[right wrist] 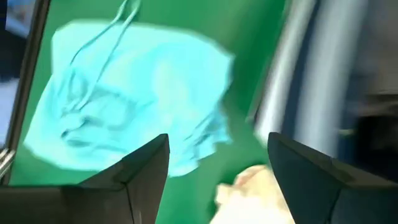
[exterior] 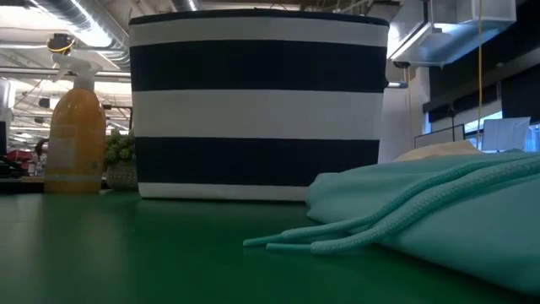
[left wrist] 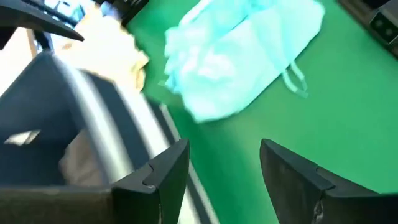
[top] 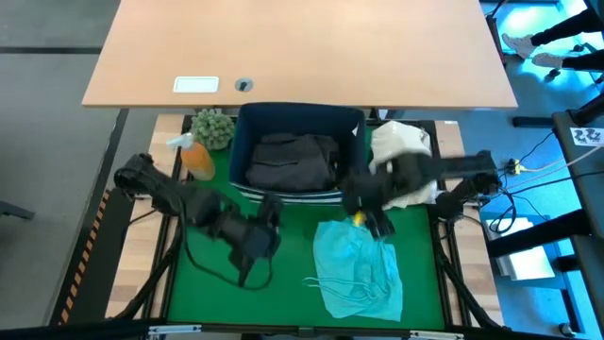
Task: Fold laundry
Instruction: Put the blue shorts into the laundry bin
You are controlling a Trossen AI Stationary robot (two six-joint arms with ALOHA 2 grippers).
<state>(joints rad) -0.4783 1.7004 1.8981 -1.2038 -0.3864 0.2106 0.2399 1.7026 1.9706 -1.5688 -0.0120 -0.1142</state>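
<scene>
- High view: the turquoise garment [top: 358,269] lies crumpled on the green worktop [top: 208,283], in front of the navy bin [top: 297,151], its drawcord trailing off one edge. Charcoal laundry [top: 291,161] fills the bin. My right gripper [top: 377,225] hangs just over the garment's far edge; my left gripper [top: 253,253] stands apart from it, over bare green. A cream cloth bundle [top: 401,151] lies beside the bin.
- Low view: the turquoise garment [exterior: 456,198] is a soft, low mound, with two corded ends [exterior: 304,245] resting on the worktop before the striped bin [exterior: 257,105]. An orange spray bottle [exterior: 74,135] stands at the side.
- Left wrist view: my fingers [left wrist: 165,177] are about half open, holding nothing; the garment [left wrist: 239,53] lies beyond them.
- Right wrist view: my fingers [right wrist: 143,171] are spread wide and empty above the wrinkled garment [right wrist: 137,93].
</scene>
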